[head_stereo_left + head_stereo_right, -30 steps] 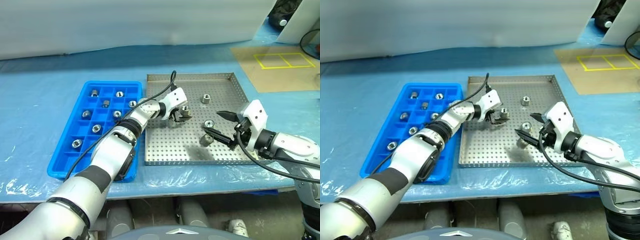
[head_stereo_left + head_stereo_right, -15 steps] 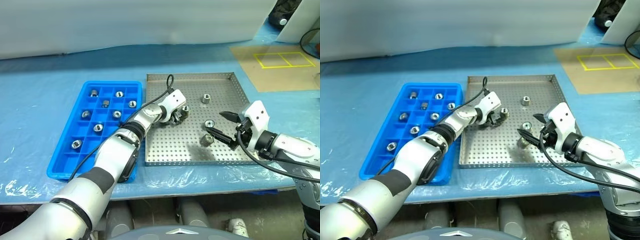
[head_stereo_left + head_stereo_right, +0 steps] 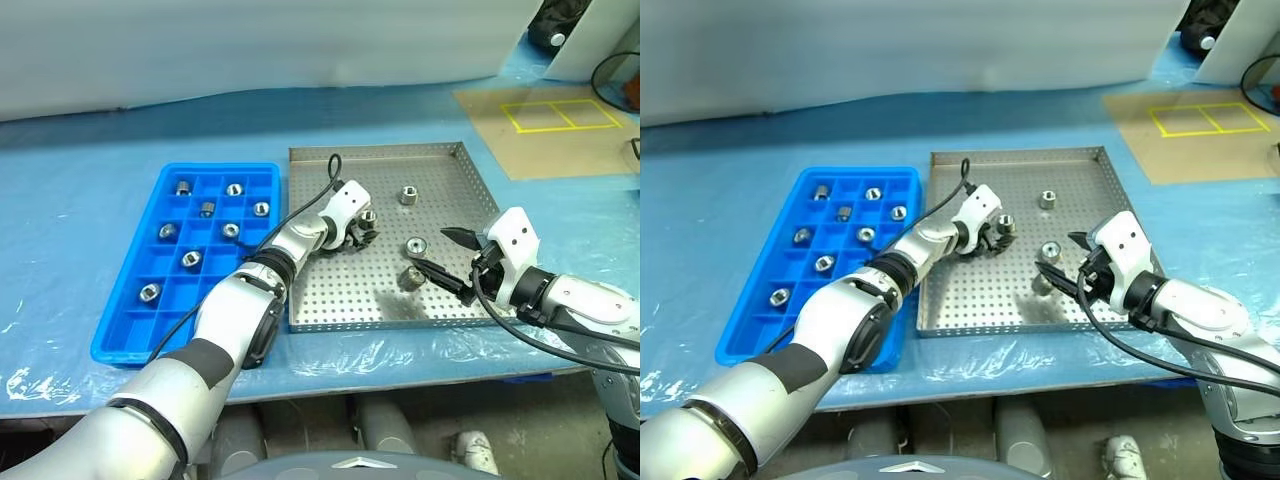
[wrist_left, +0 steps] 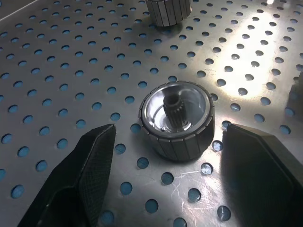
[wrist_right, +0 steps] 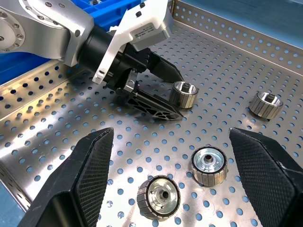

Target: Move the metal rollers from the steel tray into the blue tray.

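Roller (image 4: pixel 177 124) stands on end on the steel tray (image 3: pixel 440 160), its bore pointing up, between my left claw's (image 5: pixel 173 101) parted fingers; my right claw (image 3: pixel 440 252) gapes nearby.

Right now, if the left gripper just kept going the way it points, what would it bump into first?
Most likely the metal roller standing on the steel tray: it sits just ahead of the open left gripper, between the lines of its two fingers, with nothing in between. The exact gap is hard to judge.
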Tool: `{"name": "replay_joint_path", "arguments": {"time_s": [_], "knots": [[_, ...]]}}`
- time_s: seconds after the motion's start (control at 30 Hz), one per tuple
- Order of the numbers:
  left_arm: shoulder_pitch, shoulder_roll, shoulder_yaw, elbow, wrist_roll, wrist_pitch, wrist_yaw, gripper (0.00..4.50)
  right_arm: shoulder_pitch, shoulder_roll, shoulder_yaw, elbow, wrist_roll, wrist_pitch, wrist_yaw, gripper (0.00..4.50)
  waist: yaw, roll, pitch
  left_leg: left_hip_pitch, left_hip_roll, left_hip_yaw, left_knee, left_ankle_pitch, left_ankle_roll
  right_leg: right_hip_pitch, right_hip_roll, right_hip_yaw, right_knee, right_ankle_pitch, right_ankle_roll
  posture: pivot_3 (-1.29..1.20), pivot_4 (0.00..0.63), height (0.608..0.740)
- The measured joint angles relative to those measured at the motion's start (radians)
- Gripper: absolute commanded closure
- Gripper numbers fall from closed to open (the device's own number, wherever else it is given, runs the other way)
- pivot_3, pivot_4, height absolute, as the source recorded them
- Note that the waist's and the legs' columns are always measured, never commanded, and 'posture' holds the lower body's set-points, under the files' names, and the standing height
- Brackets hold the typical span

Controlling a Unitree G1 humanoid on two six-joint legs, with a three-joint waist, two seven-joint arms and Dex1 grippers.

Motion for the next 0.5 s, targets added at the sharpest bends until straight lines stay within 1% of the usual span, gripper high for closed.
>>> {"name": "replay_joint_path", "arguments": {"time_s": [0.03,0.07,0.13,0.2,0.37,0.47,0.5], "knots": [[0.0,-0.001,0.007,0.0,-0.001,0.001,0.003,0.5,0.0,0.0,0.0,-0.002,0.0,0.0,-0.001,0.48,-0.002,0.0,0.0,0.0,-0.001,0.0,0.0,0.0,0.0,0.0,-0.001,0.0,0.0,0.0,0.0,-0.66,0.15,0.74],[0.0,-0.002,0.014,0.0,-0.003,0.002,0.004,0.69,0.0,0.0,0.0,-0.003,0.0,0.0,-0.003,0.48,-0.003,0.0,0.0,0.0,-0.001,0.0,0.0,0.0,0.001,0.0,-0.001,0.0,0.0,0.0,0.0,-0.66,0.15,0.74],[0.0,-0.001,0.019,0.0,-0.004,0.004,0.004,1.09,0.0,0.0,0.0,-0.003,0.0,0.0,-0.007,0.48,-0.004,0.0,0.0,0.0,-0.001,0.0,0.0,0.0,0.001,0.0,-0.001,0.0,0.0,0.0,0.0,-0.66,0.15,0.74],[0.0,0.0,0.02,-0.001,-0.002,0.005,0.003,1.71,0.0,0.0,0.0,-0.003,0.0,0.0,-0.01,0.48,-0.005,0.0,0.0,0.0,-0.001,0.0,0.0,0.0,0.001,0.0,-0.001,0.0,0.0,0.0,0.0,-0.66,0.15,0.74],[0.0,0.001,0.02,-0.003,0.002,0.008,-0.006,1.71,-0.002,0.0,0.005,-0.003,0.0,0.0,-0.013,0.48,-0.005,0.0,0.0,-0.002,-0.002,0.0,0.0,-0.001,0.002,0.0,-0.002,0.0,-0.002,0.0,0.0,-0.65,0.15,0.74],[0.0,0.002,0.024,-0.004,0.0,0.008,-0.023,2.27,-0.004,0.0,0.012,-0.003,0.0,0.0,-0.016,0.48,-0.005,0.0,0.0,-0.002,-0.002,0.0,0.0,-0.001,0.002,0.0,-0.002,0.0,-0.002,0.0,0.0,-0.65,0.15,0.74],[0.0,0.004,0.029,-0.004,-0.001,0.009,-0.033,2.59,-0.004,0.0,0.012,-0.003,0.0,0.0,-0.017,0.48,-0.005,0.0,0.0,-0.002,-0.002,0.0,0.0,-0.001,0.002,0.0,-0.002,0.0,-0.002,0.0,0.0,-0.65,0.15,0.74]]}}
